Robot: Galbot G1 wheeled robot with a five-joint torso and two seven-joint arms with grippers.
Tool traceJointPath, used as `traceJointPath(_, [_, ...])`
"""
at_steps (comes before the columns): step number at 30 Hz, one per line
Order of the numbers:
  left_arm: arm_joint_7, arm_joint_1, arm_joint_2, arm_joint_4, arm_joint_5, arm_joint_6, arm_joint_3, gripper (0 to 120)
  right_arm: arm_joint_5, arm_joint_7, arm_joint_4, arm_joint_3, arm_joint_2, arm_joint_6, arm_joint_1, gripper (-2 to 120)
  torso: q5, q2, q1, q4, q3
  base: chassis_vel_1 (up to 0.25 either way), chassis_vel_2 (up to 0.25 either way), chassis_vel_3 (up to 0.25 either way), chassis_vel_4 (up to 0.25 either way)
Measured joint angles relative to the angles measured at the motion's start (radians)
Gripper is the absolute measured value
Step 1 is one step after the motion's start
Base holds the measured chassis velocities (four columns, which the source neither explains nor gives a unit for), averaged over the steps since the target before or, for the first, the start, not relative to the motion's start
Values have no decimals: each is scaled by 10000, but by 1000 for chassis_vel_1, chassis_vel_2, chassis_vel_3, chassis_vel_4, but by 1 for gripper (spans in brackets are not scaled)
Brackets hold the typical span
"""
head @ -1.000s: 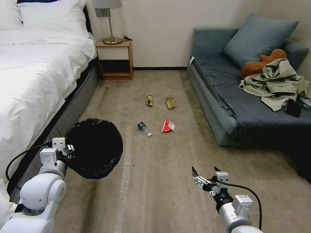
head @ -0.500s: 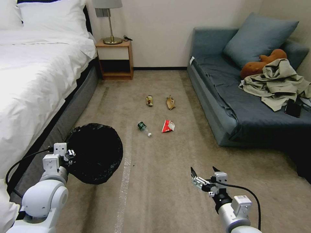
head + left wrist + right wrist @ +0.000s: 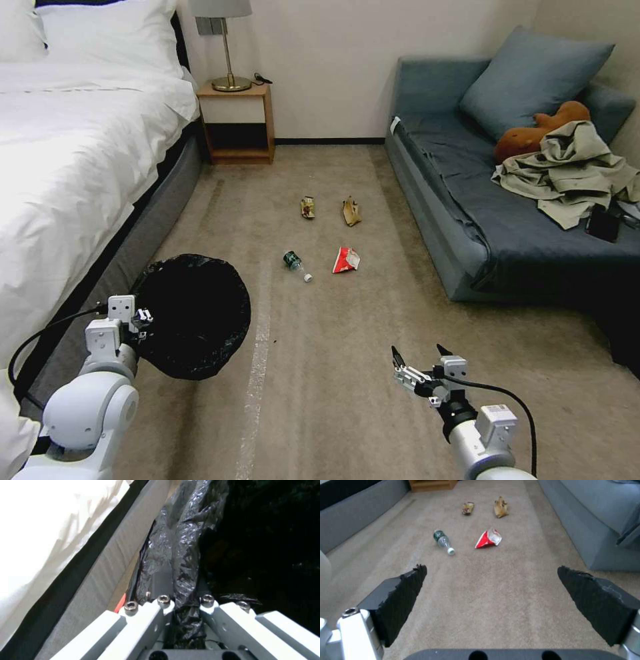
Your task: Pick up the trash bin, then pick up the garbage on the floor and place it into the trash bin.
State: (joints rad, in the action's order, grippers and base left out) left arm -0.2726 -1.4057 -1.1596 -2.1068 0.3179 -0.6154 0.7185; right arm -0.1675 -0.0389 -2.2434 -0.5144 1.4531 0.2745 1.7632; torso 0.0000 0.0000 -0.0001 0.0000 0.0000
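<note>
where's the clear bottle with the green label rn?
Head view: clear green-labelled bottle lies on the carpet mid-floor, left of the red-white wrapper, ahead of the open right gripper.

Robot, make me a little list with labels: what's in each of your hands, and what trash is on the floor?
left gripper: shut on the rim of the trash bin, held up beside the bed
right gripper: open, empty, low over the carpet
floor trash: bottle, red-white wrapper, gold-brown wrapper, brown paper
trash in bin: none seen

A white bed (image 3: 67, 147) stands opposite a grey sofa (image 3: 467, 220), with a wooden nightstand (image 3: 237, 123) between them.
</note>
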Motion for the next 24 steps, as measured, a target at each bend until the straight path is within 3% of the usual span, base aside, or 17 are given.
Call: traceJointPath(24, [18, 15, 73, -35, -60, 46, -121, 1, 135, -40, 336, 142, 60, -65, -84, 100, 0, 0, 0, -1, 0, -50, 53, 56, -56])
